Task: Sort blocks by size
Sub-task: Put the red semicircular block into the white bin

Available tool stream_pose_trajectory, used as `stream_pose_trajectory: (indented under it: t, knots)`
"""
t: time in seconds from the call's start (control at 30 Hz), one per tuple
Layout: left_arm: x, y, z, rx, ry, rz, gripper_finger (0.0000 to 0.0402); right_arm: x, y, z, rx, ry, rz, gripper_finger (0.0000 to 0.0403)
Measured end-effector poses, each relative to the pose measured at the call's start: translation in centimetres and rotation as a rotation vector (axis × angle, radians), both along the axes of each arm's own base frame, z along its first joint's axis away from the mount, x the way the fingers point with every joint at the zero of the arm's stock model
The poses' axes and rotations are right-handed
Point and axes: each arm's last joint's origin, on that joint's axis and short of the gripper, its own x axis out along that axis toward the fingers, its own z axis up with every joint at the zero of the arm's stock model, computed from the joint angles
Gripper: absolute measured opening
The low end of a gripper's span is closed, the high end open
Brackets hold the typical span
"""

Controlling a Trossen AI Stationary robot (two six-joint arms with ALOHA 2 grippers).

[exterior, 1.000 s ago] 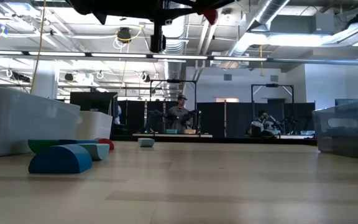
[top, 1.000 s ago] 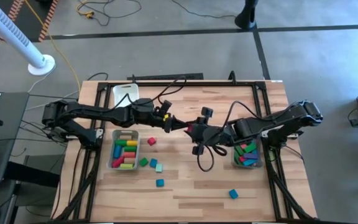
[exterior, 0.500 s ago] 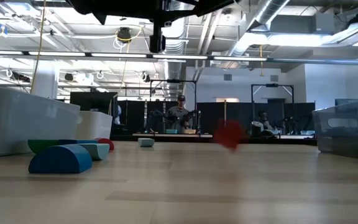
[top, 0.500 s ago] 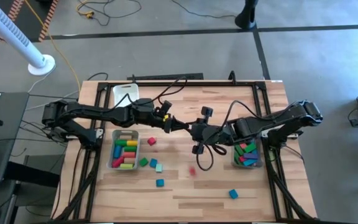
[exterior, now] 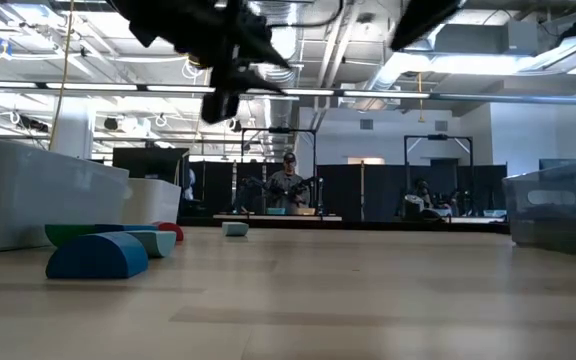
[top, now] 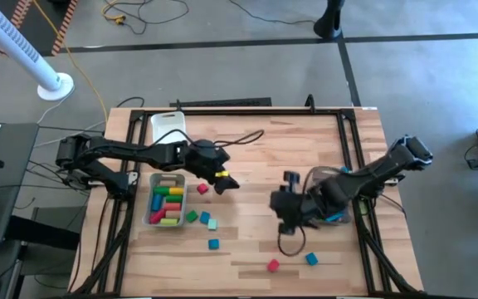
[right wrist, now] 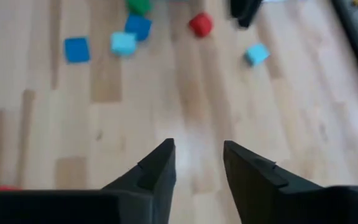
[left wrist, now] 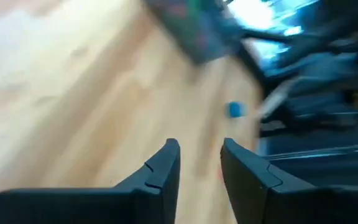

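Hovering above the middle of the table (top: 247, 158) in the high view, the left pincer (top: 226, 184) is showing its fingers standing apart with a narrow gap in the left wrist view, and nothing is sitting between them. The right pincer (top: 286, 209) is hanging right of centre in the same frame, just beside the right bin (top: 332, 208); in the right wrist view its fingers (right wrist: 157, 171) are spread and are pinching nothing, with bare wood lying between them. A red block (top: 272, 265) is lying near the lower edge of the table, with a blue block (top: 311, 259) just to its right. Left of centre, a second red block (top: 202, 189) is resting near the left bin (top: 166, 199), which is holding yellow, green, red and pink bars. A green block (top: 192, 217), a teal block (top: 209, 221) and another blue block (top: 213, 244) are lying below and to the right of that bin. A white tray (top: 167, 124) is sitting at the upper left of the table. In the low view, a blue half-round block (exterior: 98, 255) is resting at the lower left, and a person (exterior: 288, 185) is standing in the room far behind the table.
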Motion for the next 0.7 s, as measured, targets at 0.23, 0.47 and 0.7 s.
stream_pose_trajectory:
  t: [0.23,0.47,0.7]
  knots:
    - [-1.6,0.9,-2.2,0.318,0.264,0.041,0.0151,-2.2,2.5,-1.9,0.085,0.050,-0.064,0.0202]
    - [-2.5,1.6,-2.9,0.671,0.381,-0.145,0.0178,-2.6,3.2,-3.1,0.152,0.025,-0.115,0.0205]
    - [-3.0,1.8,-3.3,0.904,0.425,-0.365,0.0179,-1.6,2.6,-2.8,0.190,-0.030,-0.147,0.0201]
